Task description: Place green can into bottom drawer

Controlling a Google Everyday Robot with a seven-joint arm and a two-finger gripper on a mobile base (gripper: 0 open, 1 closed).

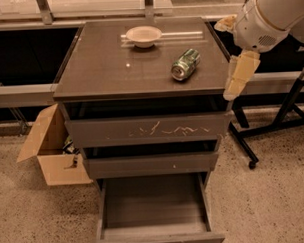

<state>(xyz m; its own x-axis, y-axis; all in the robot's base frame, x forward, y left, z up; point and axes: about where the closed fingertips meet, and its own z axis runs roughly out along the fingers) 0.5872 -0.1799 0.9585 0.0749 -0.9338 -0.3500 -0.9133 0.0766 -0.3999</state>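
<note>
the end effector hangs just right of the bench, whether clenched or released i cannot tell, the green can lies ungrasped on the bench's right half, and the bottom drawer is already open, so grasping and placing remain.
</note>
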